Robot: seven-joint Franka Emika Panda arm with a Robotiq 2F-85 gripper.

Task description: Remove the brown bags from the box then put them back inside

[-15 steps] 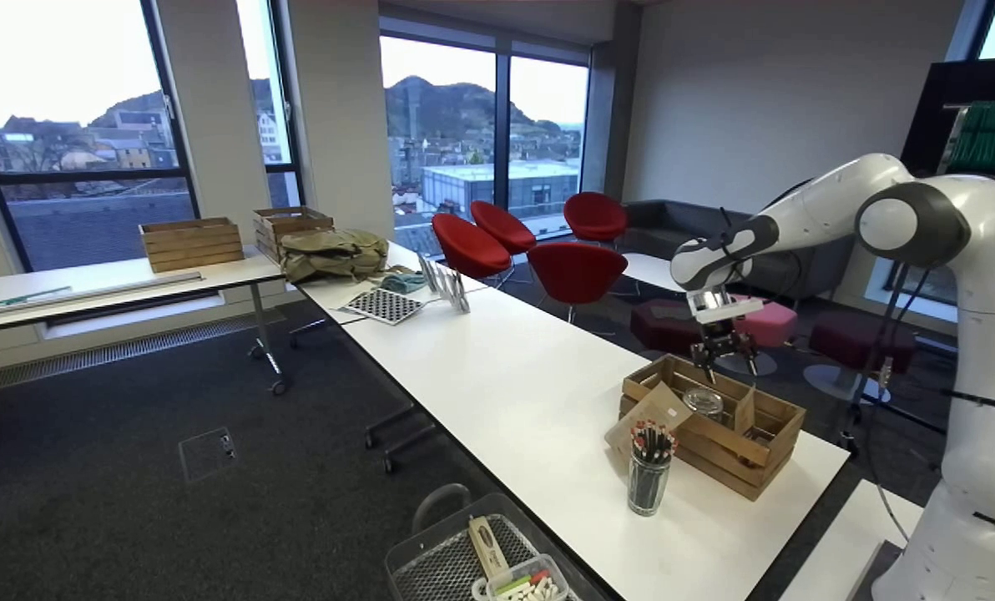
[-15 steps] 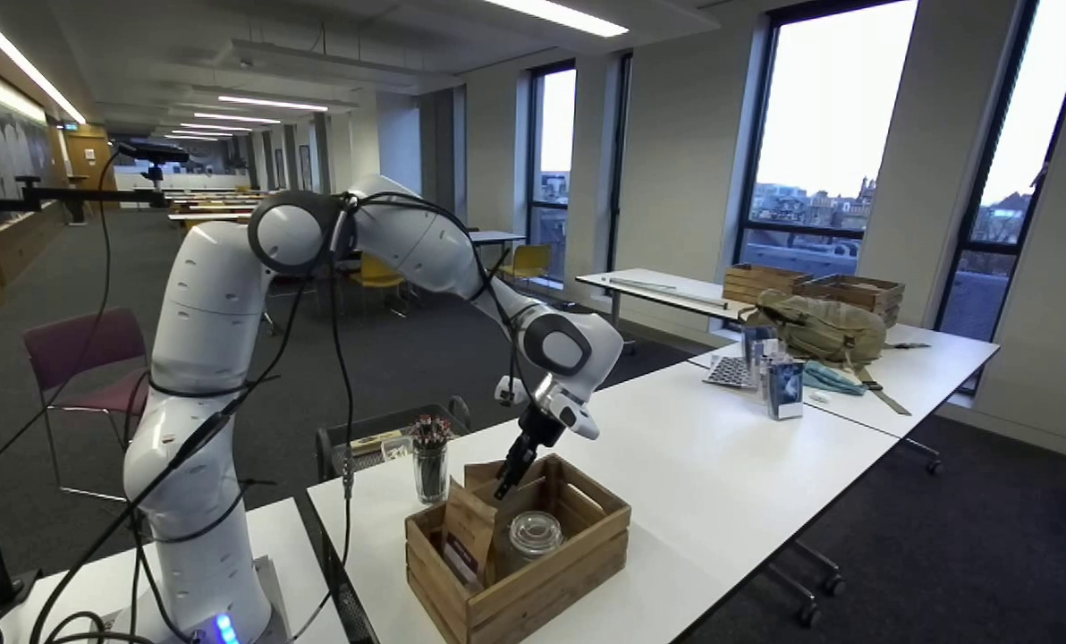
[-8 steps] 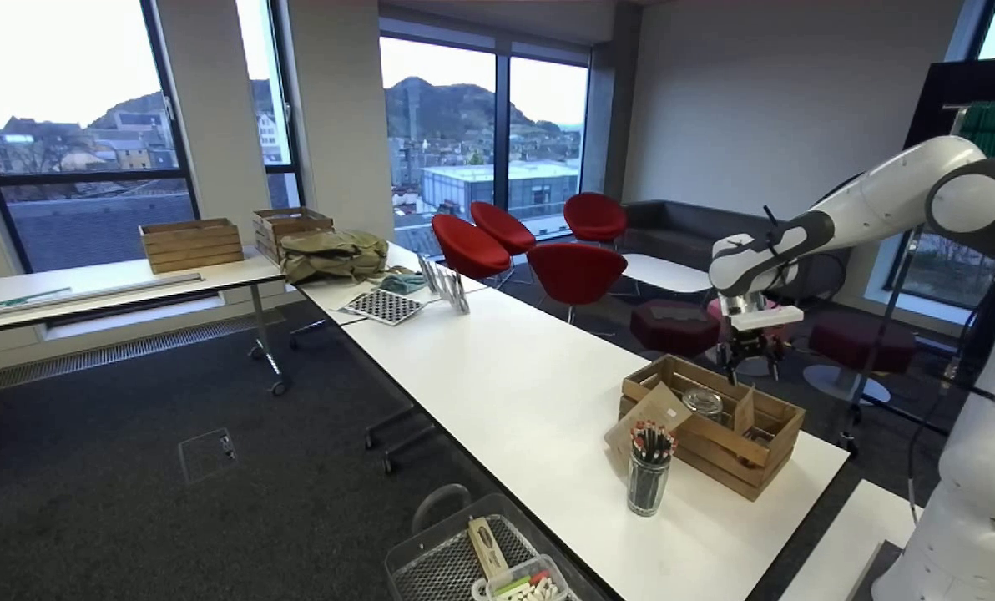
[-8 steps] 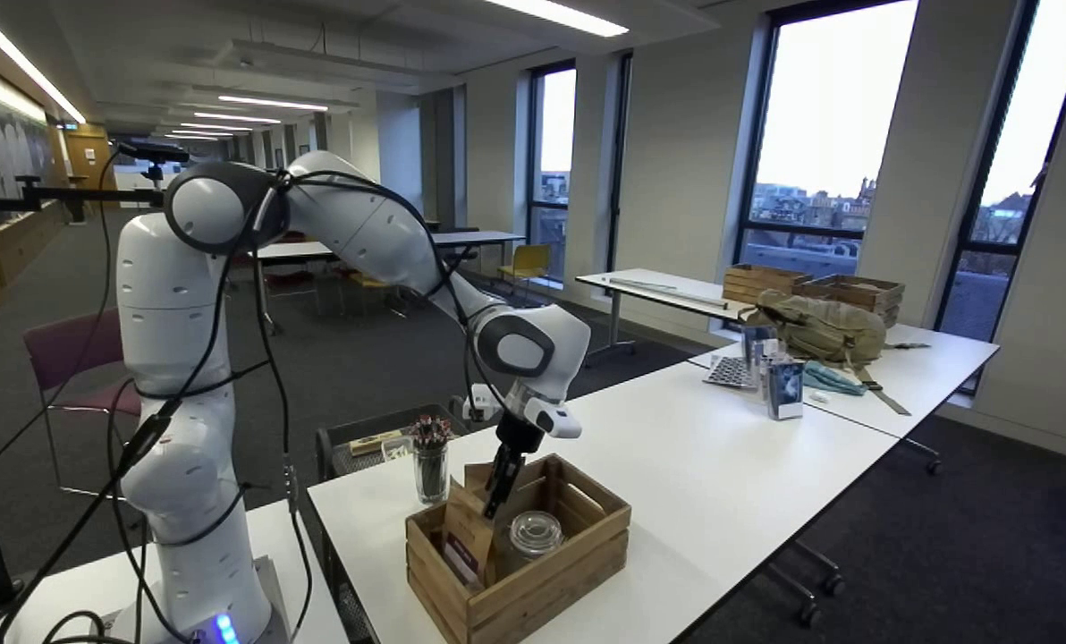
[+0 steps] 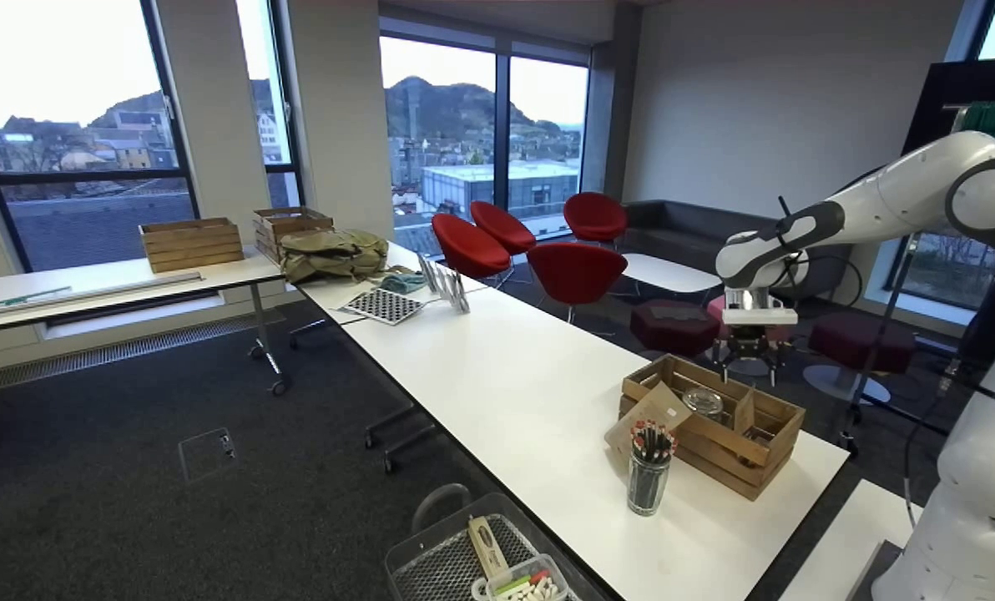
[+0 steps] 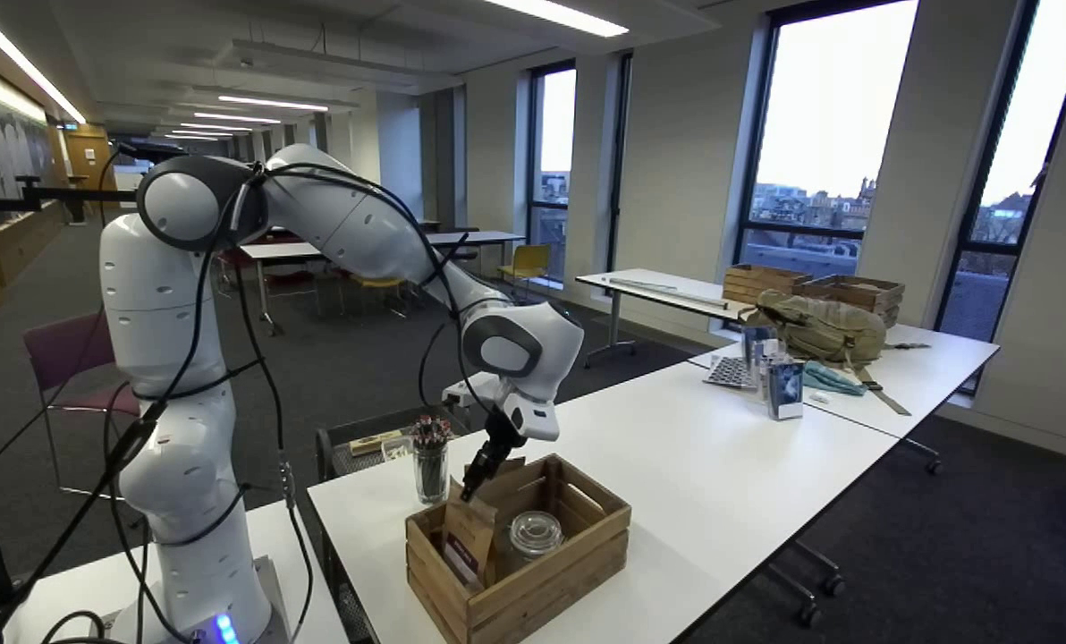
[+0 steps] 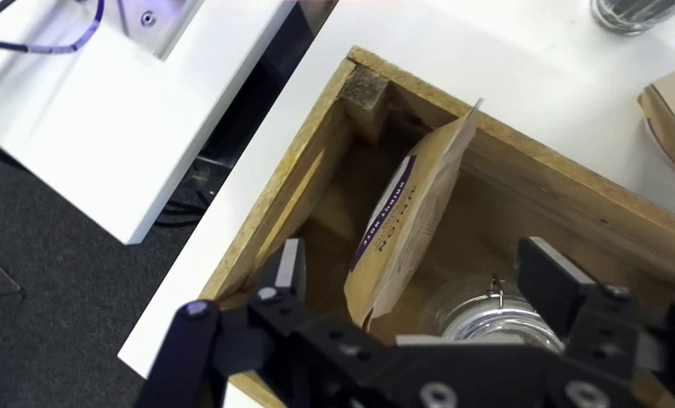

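- Your claw (image 7: 419, 263) hangs over the box (image 6: 551, 581), its jaws spread wide.
- One brown bag (image 7: 408, 226) stands inside the box near one short end; in your wrist view its purple band and "UNION" print face that end.
- There the bag shows in the gap between the fingers (image 7: 558, 289); you cannot tell whether they touch it.
- Your second brown bag (image 5: 654, 406) is outside, on the white surface (image 5: 514, 367) beside the box, near the glass of pencils (image 5: 648, 482).
- A glass jar (image 6: 536, 534) stands inside the box, just beside the first bag.
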